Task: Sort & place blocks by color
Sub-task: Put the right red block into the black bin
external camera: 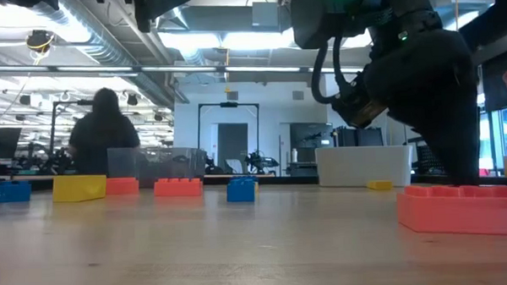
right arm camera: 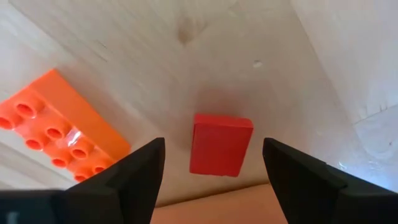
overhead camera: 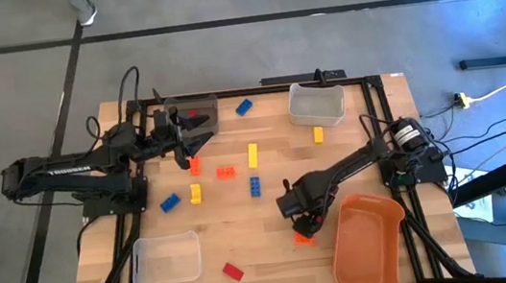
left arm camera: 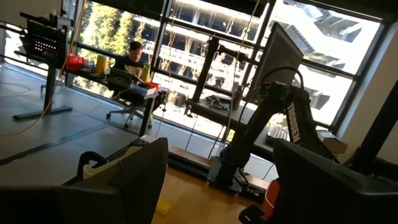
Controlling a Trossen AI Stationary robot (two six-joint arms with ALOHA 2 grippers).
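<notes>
Two arms over the tabletop [overhead camera: 260, 121]. Largest item: orange bin [overhead camera: 368, 248] at the near right corner. Clear bin [overhead camera: 166, 259] near left, another clear bin [overhead camera: 316, 104] far right, dark bin [overhead camera: 194, 116] far left with a red block [overhead camera: 197, 113] in it.

Right claw [overhead camera: 300, 225] is low over the tabletop just beside the orange bin's left edge, fingers [right arm camera: 134, 177] spread and released, nothing between them. Wrist view: small red brick [right arm camera: 220, 144] lies flat on the wood in line with the gap, untouched; orange brick [right arm camera: 53, 134] beside it, studs up.

Left claw [overhead camera: 183, 142] is by the dark bin, raised, fingers [left arm camera: 134, 180] apart, holding nothing.

Loose blocks mid-table: yellow [overhead camera: 253, 154], orange [overhead camera: 226, 172], two blue [overhead camera: 255, 186] [overhead camera: 170, 202], small yellow [overhead camera: 196, 194], blue [overhead camera: 244, 107] at the far edge, yellow [overhead camera: 318, 134] by the far clear bin, red [overhead camera: 233, 271] at the near edge.
</notes>
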